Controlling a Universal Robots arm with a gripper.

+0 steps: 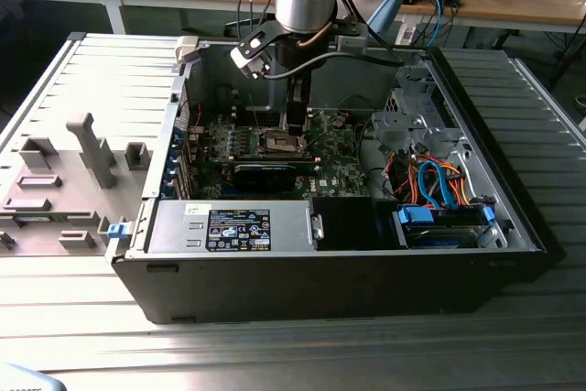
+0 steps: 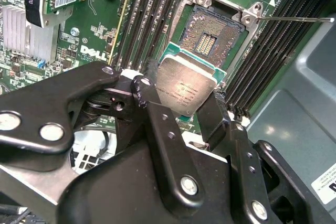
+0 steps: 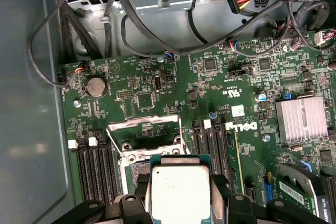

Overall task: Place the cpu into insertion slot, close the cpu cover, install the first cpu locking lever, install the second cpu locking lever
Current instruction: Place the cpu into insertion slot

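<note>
Gripper: the black two-fingered gripper [image 2: 181,100] is hanging over the green printed motherboard [image 3: 184,85] inside the open black metal computer case [image 1: 320,290].
Jaws: they are standing part-open and clamping the chip, with one finger pressing on each of two opposite edges.
Held part: the small flat square silver-grey metal-topped cpu [image 2: 185,83] is sitting between the fingers.
Location: the cpu is overlapping the near corner of the square uncovered insertion slot [image 2: 210,31]. It appears not yet seated, and whether it is touching cannot be told.
Cover: the thin silvery metal-frame cpu cover [image 3: 140,123] is standing raised at the slot's far side.
Lever: the thin bright wire locking lever [image 2: 294,19] is lying swung clear.
Orientation: the metal top is facing both wrist cameras and the green underside is facing the board. Being square, the chip has no long axis. Its edges are running roughly parallel to the slot's.
Risk, pins: an offset or tilted descent is likely to bend the exposed contacts.
Risk, grip: the thin-edge hold is offering little purchase, so the chip may slip or twist.
Risk, surroundings: the fingers are working close to the black memory slots [image 2: 152,19] and may catch them.
</note>
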